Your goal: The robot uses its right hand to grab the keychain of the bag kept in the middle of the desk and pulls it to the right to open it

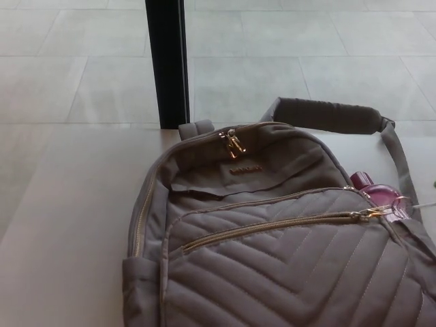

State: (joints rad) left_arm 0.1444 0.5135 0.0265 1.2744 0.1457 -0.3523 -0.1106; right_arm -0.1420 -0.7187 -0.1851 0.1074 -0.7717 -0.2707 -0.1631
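A grey quilted backpack (272,259) lies on the pale desk (75,231) in the head view. Its front pocket zipper (272,227) runs from lower left to upper right. The gold slider (368,214) sits at the right end of that zipper, with a metal ring (399,201) just beyond it. A thin pale cord (426,204) leads from the ring off the right edge. The green frog keychain is out of the picture. Neither of my hands shows in the frame.
A purple-pink object (375,190) peeks out beside the bag's right side. The grey shoulder strap (327,114) arches behind the bag. A second gold zipper pull (233,142) sits at the bag's top. A black post (167,61) stands at the desk's far edge.
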